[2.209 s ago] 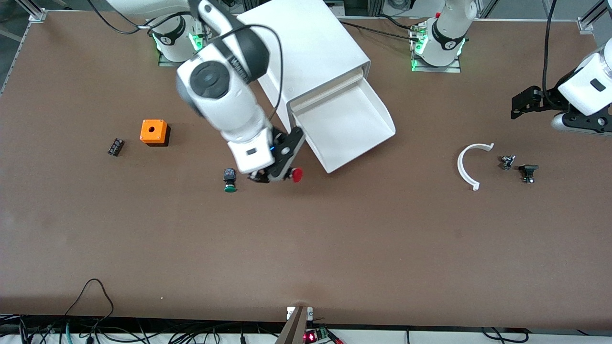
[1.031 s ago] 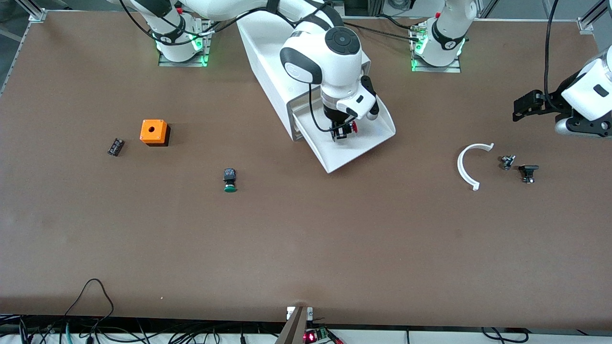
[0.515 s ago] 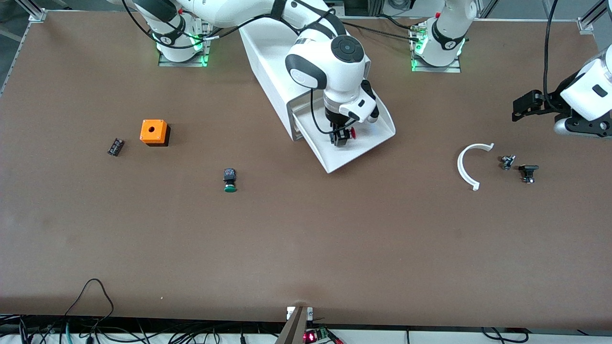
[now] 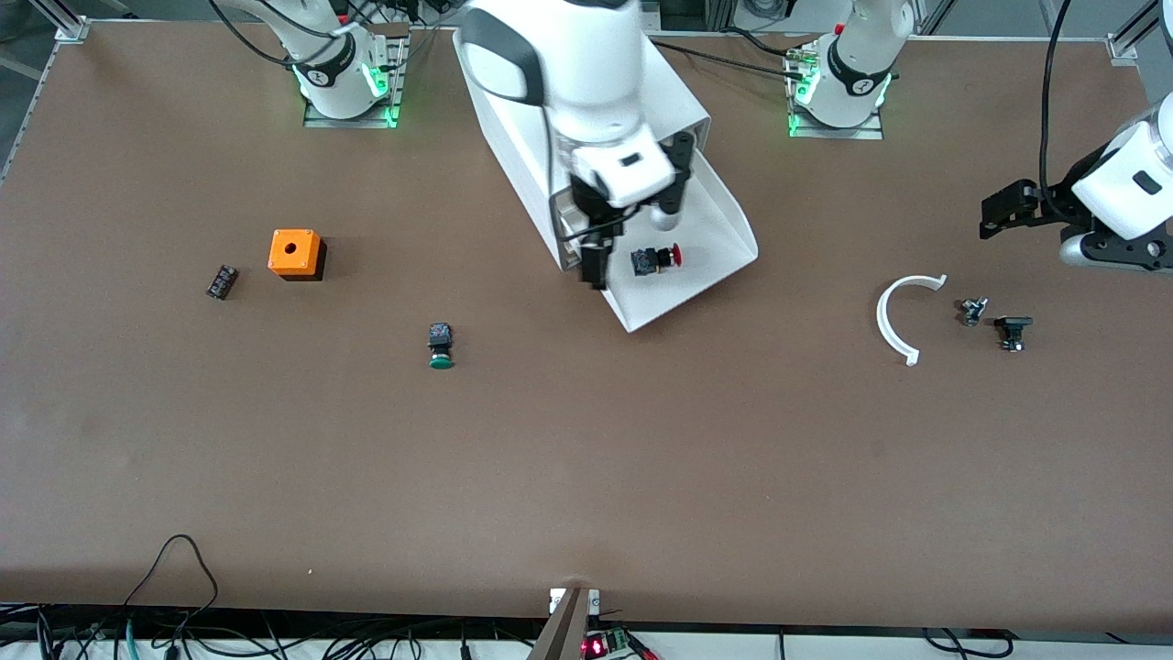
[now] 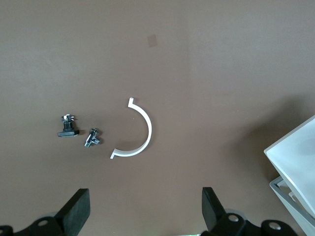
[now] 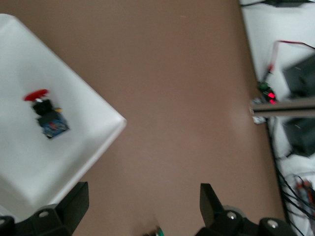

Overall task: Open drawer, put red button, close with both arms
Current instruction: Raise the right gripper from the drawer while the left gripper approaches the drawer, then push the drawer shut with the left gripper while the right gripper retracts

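Observation:
The red button [image 4: 655,258] lies on its side in the pulled-out white drawer [image 4: 701,229] of the white cabinet [image 4: 513,128]. It also shows in the right wrist view [image 6: 45,114], on the drawer's floor [image 6: 29,162]. My right gripper [image 4: 596,257] is open and empty, up over the drawer's corner beside the cabinet front; its fingers [image 6: 74,204] stand wide apart around its middle [image 6: 142,209]. My left gripper [image 4: 1003,203] waits open and empty [image 5: 145,214] over the table at the left arm's end.
A green-capped button [image 4: 441,348], an orange box with a hole [image 4: 294,252] and a small black part [image 4: 222,281] lie toward the right arm's end. A white curved piece [image 4: 893,321] [image 5: 140,132] and two small parts, one black and one silver, lie under the left gripper.
My right gripper carried the red button into the drawer, let it go, and has risen and pulled back toward the cabinet front. The left arm has hardly moved.

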